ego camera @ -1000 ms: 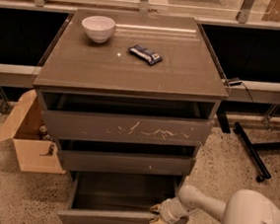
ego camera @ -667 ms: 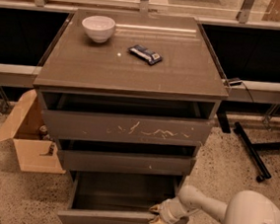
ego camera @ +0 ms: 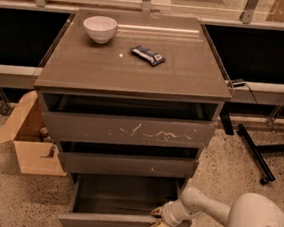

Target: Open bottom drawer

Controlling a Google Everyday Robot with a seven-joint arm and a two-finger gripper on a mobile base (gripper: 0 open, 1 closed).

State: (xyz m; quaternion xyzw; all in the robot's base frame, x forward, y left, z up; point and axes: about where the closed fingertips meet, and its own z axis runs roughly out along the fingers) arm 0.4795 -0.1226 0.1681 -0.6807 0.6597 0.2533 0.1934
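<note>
The bottom drawer (ego camera: 106,221) of the dark grey-brown cabinet stands pulled well out, its slim flat front low in the view and its empty inside showing. My gripper (ego camera: 158,219) sits at the right end of that front, its pale fingertips over the top edge of the front, opening to release it. My white arm (ego camera: 208,206) reaches in from the lower right. Above are the middle front (ego camera: 127,164) and the tall top front with white scratches (ego camera: 128,130).
A white bowl (ego camera: 100,28) and a dark wrapped snack bar (ego camera: 147,55) lie on the cabinet top. An open cardboard box (ego camera: 31,140) stands on the speckled floor to the left. A black stand leg (ego camera: 254,154) lies on the floor to the right.
</note>
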